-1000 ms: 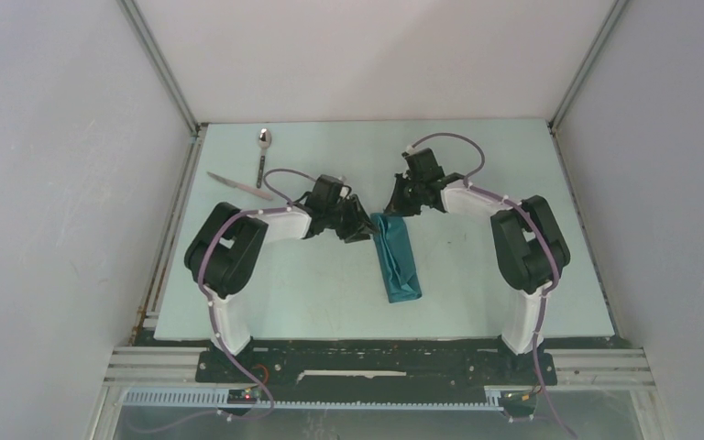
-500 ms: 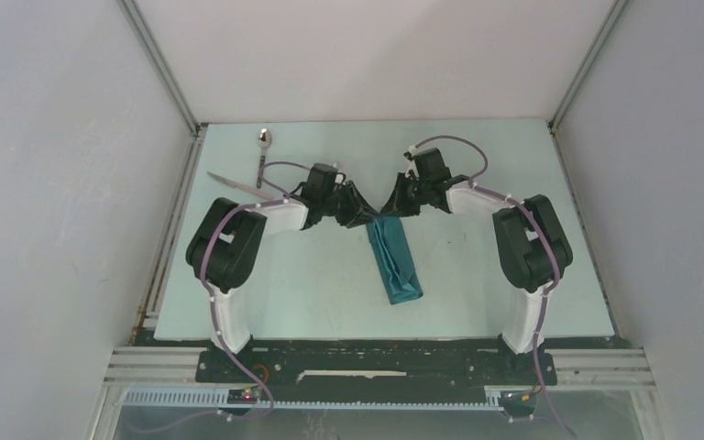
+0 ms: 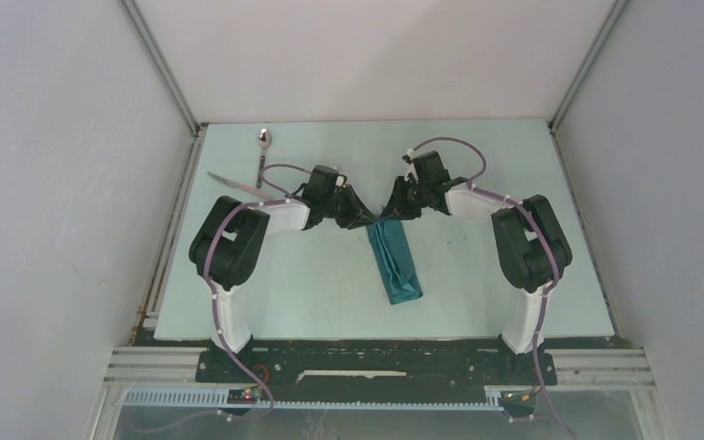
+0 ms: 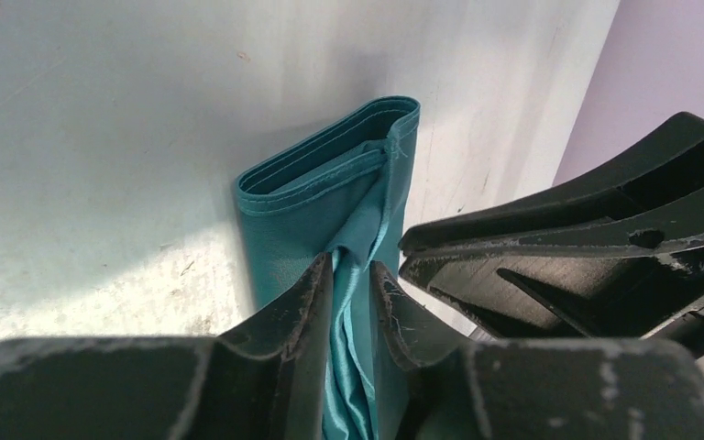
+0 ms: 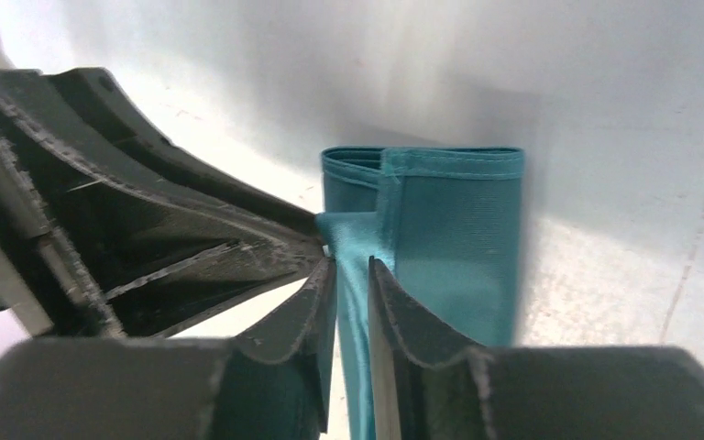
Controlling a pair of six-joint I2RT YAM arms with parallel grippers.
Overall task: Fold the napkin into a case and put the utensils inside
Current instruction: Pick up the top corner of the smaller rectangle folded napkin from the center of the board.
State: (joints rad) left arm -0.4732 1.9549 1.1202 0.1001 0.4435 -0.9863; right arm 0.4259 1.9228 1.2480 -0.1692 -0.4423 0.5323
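The napkin [image 3: 394, 261] lies mid-table as a narrow teal strip, the case, running from near to far. Both grippers meet at its far end. My left gripper [image 3: 365, 216] comes in from the left. In its wrist view the jaws [image 4: 351, 266] stand narrow, open around a raised fold of the napkin [image 4: 312, 192]. My right gripper [image 3: 388, 211] comes in from the right. Its jaws [image 5: 351, 264] stand slightly apart, with the same fold of the napkin [image 5: 458, 238] loose between them. The utensils lie far left: a spoon [image 3: 263, 151] and a knife [image 3: 236, 184].
The pale green table [image 3: 477, 275] is closed in by grey walls on three sides. Its near edge meets a black rail [image 3: 376, 362] that carries the arm bases. Each gripper's fingers [image 4: 587, 247] crowd close beside the other's fingers [image 5: 147, 229].
My left gripper has moved to the napkin's far end, and its jaws have narrowed around the fold. My right gripper's jaws have parted a little there.
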